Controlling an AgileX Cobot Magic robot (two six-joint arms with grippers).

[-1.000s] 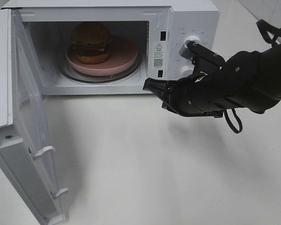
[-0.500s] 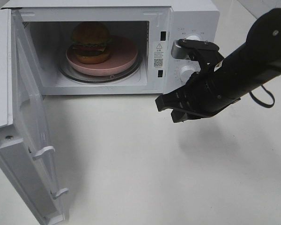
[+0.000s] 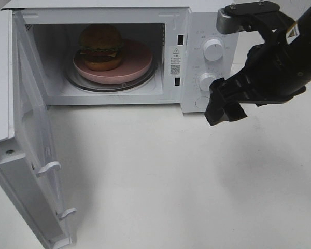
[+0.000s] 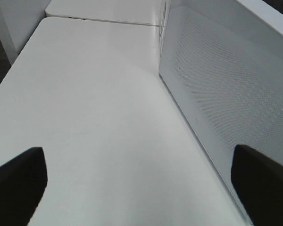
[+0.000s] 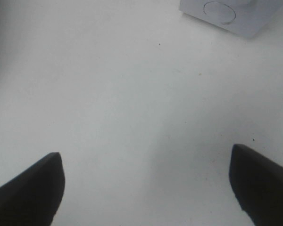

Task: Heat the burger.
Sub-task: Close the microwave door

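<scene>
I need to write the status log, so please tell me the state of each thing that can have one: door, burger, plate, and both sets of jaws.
Microwave door: wide open.
Burger: inside the microwave, upright on the plate.
Plate: on the glass turntable inside.
Right gripper: jaws open, empty, above the bare table.
Left gripper: jaws open, empty, beside the microwave door.

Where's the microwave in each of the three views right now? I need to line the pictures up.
Exterior high: the microwave fills the upper left, door swung open, burger inside.
Left wrist: only the open door's perforated panel, standing on the table.
Right wrist: only a lower corner with a round button.
Shared landmark: the white table.
</scene>
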